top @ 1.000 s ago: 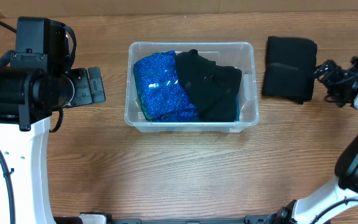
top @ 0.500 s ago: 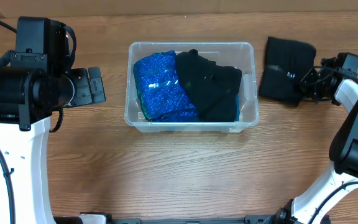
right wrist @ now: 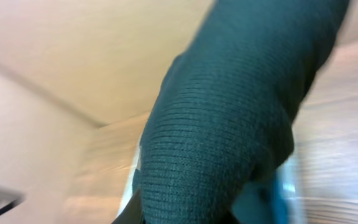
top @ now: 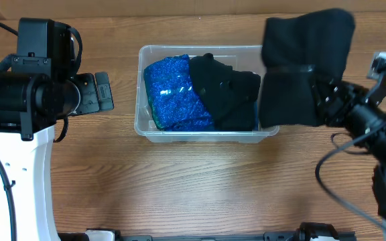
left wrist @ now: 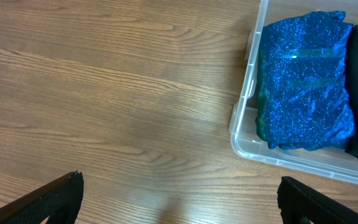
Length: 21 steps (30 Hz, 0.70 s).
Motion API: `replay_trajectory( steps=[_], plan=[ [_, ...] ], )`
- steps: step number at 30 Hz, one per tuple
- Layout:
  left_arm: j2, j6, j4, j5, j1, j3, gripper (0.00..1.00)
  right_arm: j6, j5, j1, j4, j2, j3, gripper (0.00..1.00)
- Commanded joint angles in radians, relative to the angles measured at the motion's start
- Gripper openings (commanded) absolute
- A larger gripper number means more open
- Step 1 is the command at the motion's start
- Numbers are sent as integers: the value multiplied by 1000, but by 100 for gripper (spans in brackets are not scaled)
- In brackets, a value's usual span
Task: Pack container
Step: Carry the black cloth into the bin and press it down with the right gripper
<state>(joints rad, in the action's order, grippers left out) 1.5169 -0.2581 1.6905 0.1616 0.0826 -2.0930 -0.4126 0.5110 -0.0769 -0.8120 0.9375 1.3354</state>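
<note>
The tub sits on the counter in the upper middle of the top view. It is quite full. A blue cloth fills its left half and a black pile fills its right half.

The right pincer pinches a dark cloth and holds it up in the air at the upper right of the frame. The cloth hangs partly over the right end of the tub. In the right wrist view the cloth covers nearly everything, so the fingers do not show there. The left pincer is spread wide with nothing in it, at the left, apart from the tub.

I think the step now is to put the dark cloth in the tub. To do it well, the cloth should go more to the left, above the middle of the tub. Then it should go down low before the pincer lets go, so no part flops over the rim. The tub looks light and could slide, so go gently
</note>
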Motion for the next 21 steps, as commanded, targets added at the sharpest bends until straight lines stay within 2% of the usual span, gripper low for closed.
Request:
replay_trajectory(
  steps=[1,6,9,13,15,17,21],
  plan=[
    [2,11,-1,14,-5,0,100,-96,2,116,75,6,7,4],
    [2,11,-1,14,-5,0,100,-184,-38,283,269,180,6,4],
    [2,11,-1,14,-5,0,100,-232,-38,385,409,355,6,4],
    [2,11,-1,14,-5,0,100,-240,-39,461,517,542,6,4],
    [2,11,-1,14,-5,0,100,-239,-48,476,496,634,6,4],
    [2,11,-1,14,-5,0,100,-214,-64,477,395,734,6,4],
    [2,11,-1,14,-5,0,100,-110,-113,477,161,803,6,4]
  ],
)
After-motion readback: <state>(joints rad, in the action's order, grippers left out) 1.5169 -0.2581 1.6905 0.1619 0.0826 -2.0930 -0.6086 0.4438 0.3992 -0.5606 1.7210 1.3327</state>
